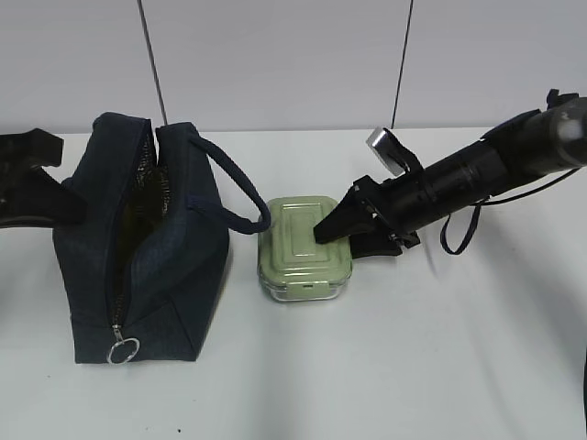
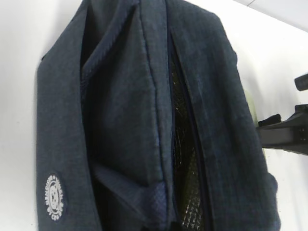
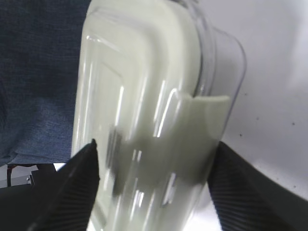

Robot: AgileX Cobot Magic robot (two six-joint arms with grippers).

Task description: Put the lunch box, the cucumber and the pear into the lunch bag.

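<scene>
The right hand (image 3: pixel 154 192) straddles the glossy sage-lidded lunch box (image 1: pixel 305 249), ribbed fingers (image 3: pixel 79 192) spread wide, beside the navy fabric lunch bag (image 1: pixel 138 243).

The lunch box (image 3: pixel 144 120) fills most of the frame — pale green lid with glossy streaks of light, a clear wall and a lid clip along its right edge. The right gripper (image 3: pixel 154 187) has one dark ribbed finger on each side of it, jaws spread wide. Dark navy fabric of the lunch bag (image 3: pixel 38 72) lies left; white table (image 3: pixel 274 96) right.
</scene>
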